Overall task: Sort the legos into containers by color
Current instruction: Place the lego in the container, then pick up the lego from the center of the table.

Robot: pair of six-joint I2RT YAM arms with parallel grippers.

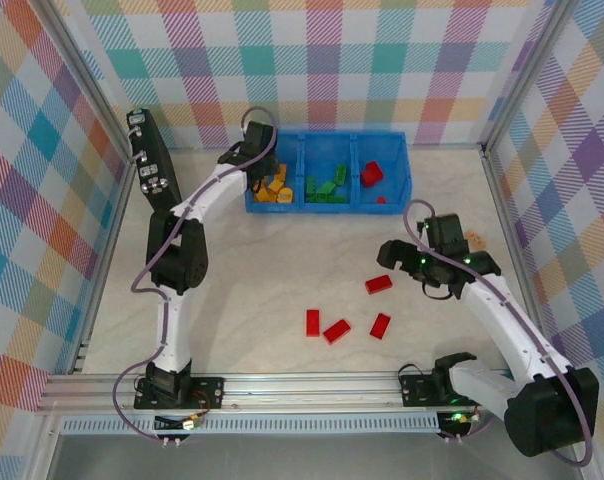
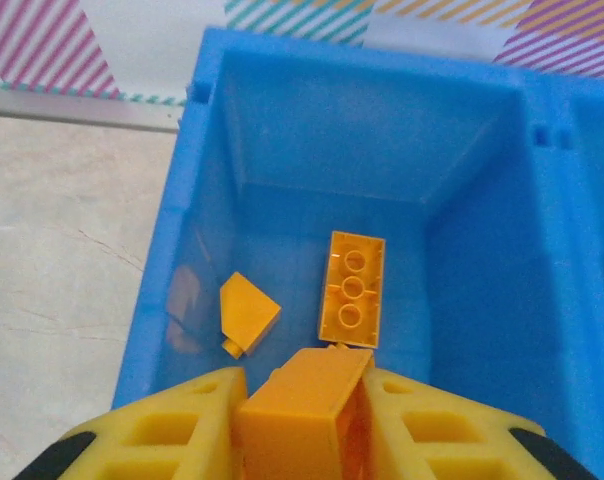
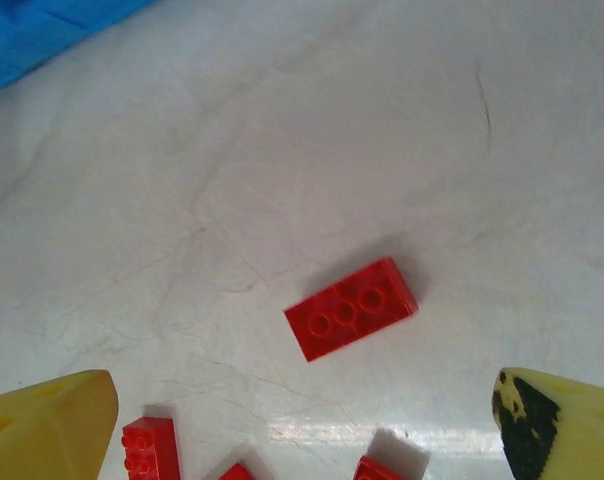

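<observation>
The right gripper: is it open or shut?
Open. The right gripper shows its two fingers far apart, holding nothing, above a red lego.

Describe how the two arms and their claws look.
The left arm and right arm both have white links, black joints and black bases, with a greyish-purple cable looping along each. Small green lights glow on the right arm. The left claw and right claw have chunky yellow fingers with black patches.

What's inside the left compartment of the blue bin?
Several orange bricks show on its floor, among them a long one lying flat and a small sloped piece. The left tool grips another orange brick over the near edge, covering the floor beneath.
</observation>
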